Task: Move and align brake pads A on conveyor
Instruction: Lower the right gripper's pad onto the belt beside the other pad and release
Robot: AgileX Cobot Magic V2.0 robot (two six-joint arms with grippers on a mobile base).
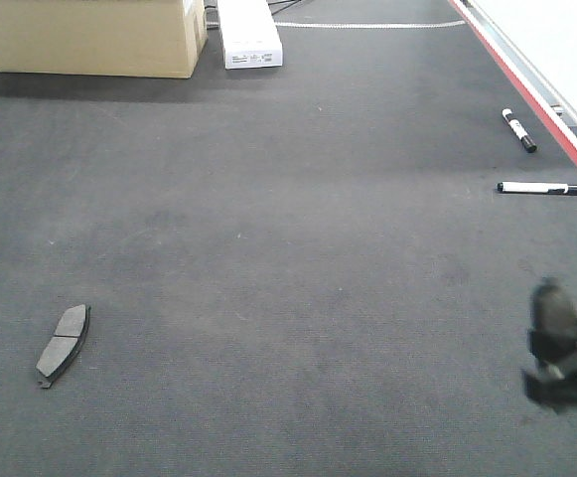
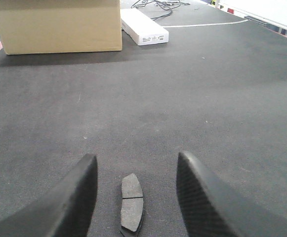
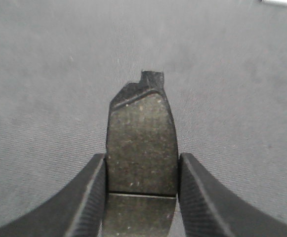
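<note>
Right end effector point(image 3: 142, 160) grips brake pad point(image 3: 141, 133) over grey conveyor point(image 3: 44, 74).

The conveyor point(image 1: 288, 229) is covered in dark grey, felt-like cloth, matt and finely ribbed. The lying brake pad point(image 2: 132, 202) is faced with dull grey, grainy friction material on a darker backing. The held brake pad point(image 3: 142, 133) is seen to be rough, matt and flecked with pale specks. The fingers point(image 3: 84, 197) of the right gripper point(image 3: 142, 157) and of the left gripper point(image 2: 136, 156) are finished in a black, finely woven-patterned material with a faint sheen. The large box point(image 1: 94, 35) is made of matt brown cardboard, the white box point(image 1: 248, 32) of smooth card.
</note>
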